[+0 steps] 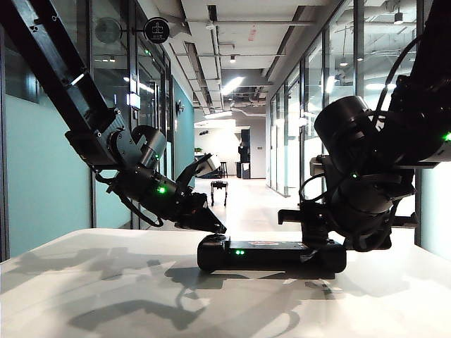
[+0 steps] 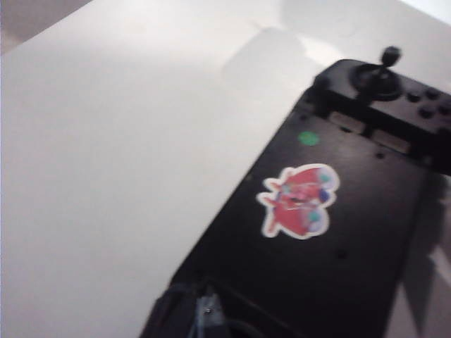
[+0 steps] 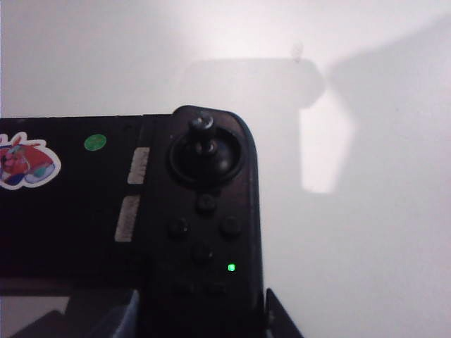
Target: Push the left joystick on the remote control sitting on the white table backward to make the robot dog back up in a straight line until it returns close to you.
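Note:
The black remote control lies flat on the white table, with a green light on its front and a reddish sticker on top. My left gripper slants down with its fingers together, its tip at the controller's left end. The left joystick is hidden under that tip. My right gripper is shut on the controller's right end, one finger against each side. The right stick stands free beyond it. The robot dog stands small and far down the corridor.
Beyond the table runs a long corridor with glass walls on both sides. Both arms cast broad shadows on the tabletop. Bare white surface lies beside the controller.

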